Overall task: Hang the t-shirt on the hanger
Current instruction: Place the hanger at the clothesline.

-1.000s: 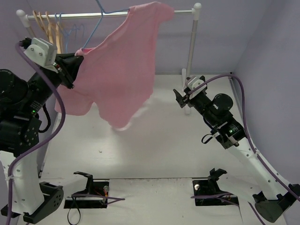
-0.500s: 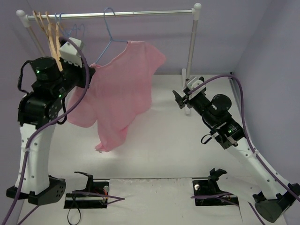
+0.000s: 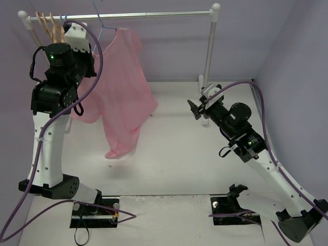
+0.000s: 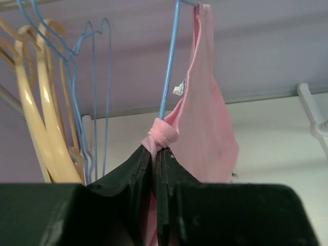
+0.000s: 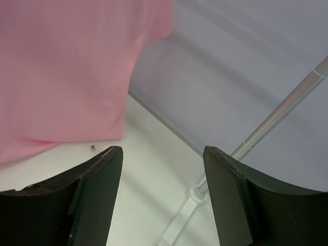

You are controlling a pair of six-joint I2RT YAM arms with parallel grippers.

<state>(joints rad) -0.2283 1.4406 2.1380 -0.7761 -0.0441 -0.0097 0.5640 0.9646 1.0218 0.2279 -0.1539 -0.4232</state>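
change: left gripper (image 4: 154, 156), clenched on the t-shirt (image 3: 125, 87) collar by the blue hanger (image 4: 167, 72), has swung left toward the rail (image 3: 154, 14).
right gripper (image 5: 163, 154): released, empty.
meaning: hanging looks nearly done.

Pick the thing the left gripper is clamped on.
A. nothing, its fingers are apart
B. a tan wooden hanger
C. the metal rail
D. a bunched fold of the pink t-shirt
D: in the left wrist view the left gripper is shut on a pink wad of the t-shirt, right where the blue hanger wire comes down.
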